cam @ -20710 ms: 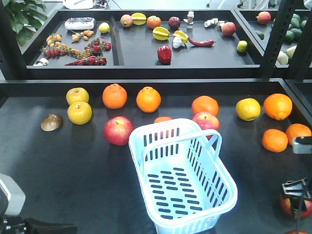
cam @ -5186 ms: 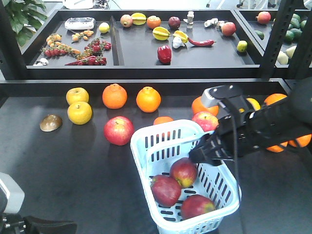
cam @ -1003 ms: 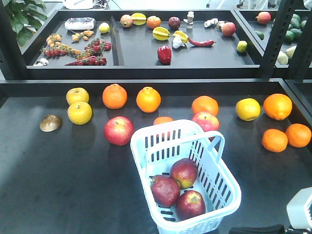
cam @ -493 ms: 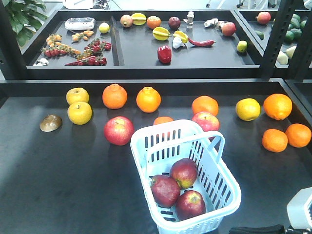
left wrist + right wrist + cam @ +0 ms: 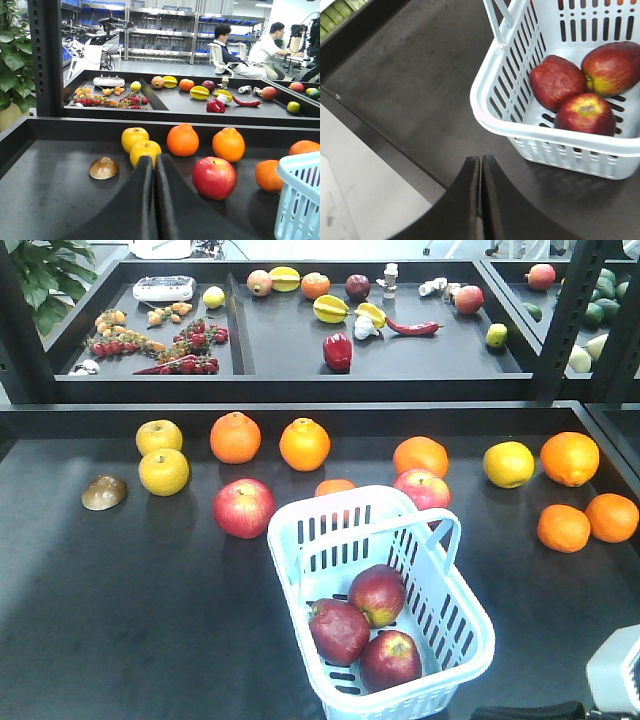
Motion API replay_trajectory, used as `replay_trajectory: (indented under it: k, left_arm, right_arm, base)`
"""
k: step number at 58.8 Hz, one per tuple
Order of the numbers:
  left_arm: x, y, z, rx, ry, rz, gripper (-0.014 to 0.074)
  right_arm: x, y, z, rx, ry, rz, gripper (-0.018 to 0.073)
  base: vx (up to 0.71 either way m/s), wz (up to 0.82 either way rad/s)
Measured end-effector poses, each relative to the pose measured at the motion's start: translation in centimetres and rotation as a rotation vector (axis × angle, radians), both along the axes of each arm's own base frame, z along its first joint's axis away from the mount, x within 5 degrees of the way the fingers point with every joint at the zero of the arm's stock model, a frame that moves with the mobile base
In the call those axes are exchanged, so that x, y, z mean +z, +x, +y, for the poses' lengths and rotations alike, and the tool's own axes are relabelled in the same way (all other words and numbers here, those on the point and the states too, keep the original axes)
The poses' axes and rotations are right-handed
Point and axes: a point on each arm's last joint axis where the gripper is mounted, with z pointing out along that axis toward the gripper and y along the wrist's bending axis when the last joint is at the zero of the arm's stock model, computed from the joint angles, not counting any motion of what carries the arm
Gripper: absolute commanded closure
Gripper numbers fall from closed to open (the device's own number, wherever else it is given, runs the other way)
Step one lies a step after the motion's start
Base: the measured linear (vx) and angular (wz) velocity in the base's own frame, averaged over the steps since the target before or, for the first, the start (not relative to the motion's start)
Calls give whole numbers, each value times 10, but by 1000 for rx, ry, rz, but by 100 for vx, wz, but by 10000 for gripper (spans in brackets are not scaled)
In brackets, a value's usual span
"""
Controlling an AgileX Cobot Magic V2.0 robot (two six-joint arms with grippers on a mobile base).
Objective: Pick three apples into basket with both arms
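The pale blue basket [image 5: 478, 612] stands on the dark table at front centre, its handle raised over it. Three dark red apples lie in it, touching one another [image 5: 377, 594] [image 5: 339, 631] [image 5: 390, 660]. The right wrist view shows them too [image 5: 558, 81] [image 5: 613, 67] [image 5: 585, 114], inside the basket [image 5: 485, 107]. My right gripper [image 5: 480, 159] is shut on nothing, low over the table edge and short of the basket. My left gripper [image 5: 152, 159] is shut and empty, pointing at the yellow fruit, with the basket's corner [image 5: 300, 200] to its right.
Two brighter red apples [image 5: 243, 507] [image 5: 422, 488] lie beside and behind the basket. Oranges [image 5: 235, 437] [image 5: 569, 458], yellow fruit [image 5: 163, 471] and a brown shell-like piece [image 5: 105, 492] are spread over the table. A raised shelf tray [image 5: 300, 380] runs along the back. Part of the right arm [image 5: 618, 680] shows bottom right.
Only the right arm has moved slightly over the last second. Five seconds ago the right arm hung over the basket; it has since pulled back to the front right. The basket was empty earlier.
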Motion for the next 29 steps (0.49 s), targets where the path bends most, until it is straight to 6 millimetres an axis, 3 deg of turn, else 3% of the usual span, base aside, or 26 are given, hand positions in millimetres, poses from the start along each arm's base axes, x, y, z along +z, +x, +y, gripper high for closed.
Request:
replay_trajectory:
  k: [16, 29]
  left_arm:
    - [0, 0, 0, 0, 0, 0, 602]
    - [0, 0, 0, 0, 0, 0, 602]
  right_arm:
    - [-2, -9, -16, 28, -238, -156, 564]
    - [10, -7, -33, -192, -232, -419, 564]
  base:
    - [0, 0]
    - [0, 0]
